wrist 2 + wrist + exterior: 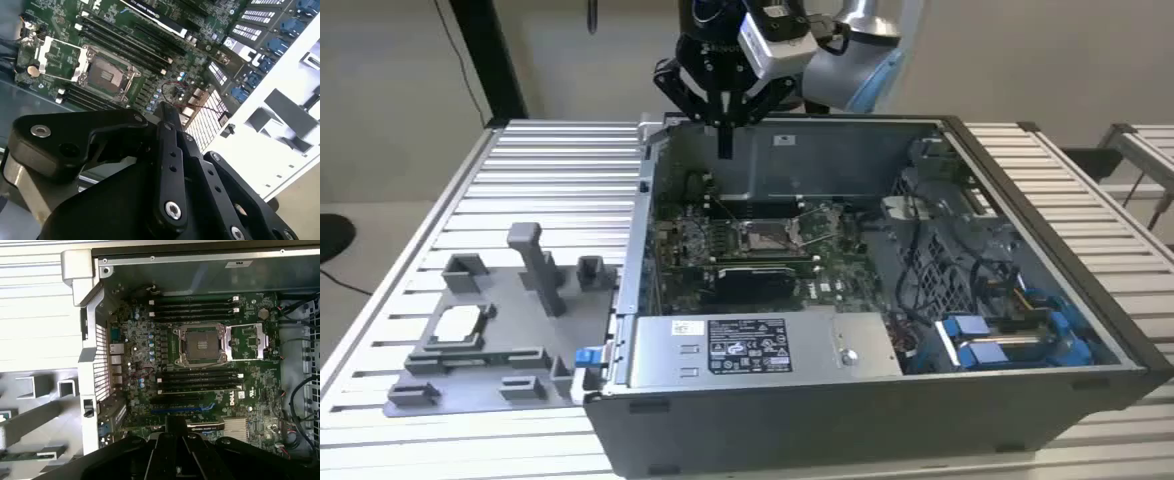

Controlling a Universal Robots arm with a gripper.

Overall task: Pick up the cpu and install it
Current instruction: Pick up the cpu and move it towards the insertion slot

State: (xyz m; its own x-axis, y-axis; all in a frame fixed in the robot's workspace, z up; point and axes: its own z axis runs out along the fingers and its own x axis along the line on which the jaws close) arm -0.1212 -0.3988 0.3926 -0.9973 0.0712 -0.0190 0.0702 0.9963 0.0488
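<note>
Cpu [459, 323]: flat silvery square, grey fixture [491, 366].

Black pincer [724, 140], silver screws [173, 210]; silver arm [861, 18], blue joint cap [886, 72], white camera box [774, 40].

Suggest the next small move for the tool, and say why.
Probably carry the tool toward the exterior view's left, to above the chip. The tool hangs shut and empty over the inside of the case. The chip lies in the grey holder on the table, outside the case. The socket stands open with nothing in it.
</note>
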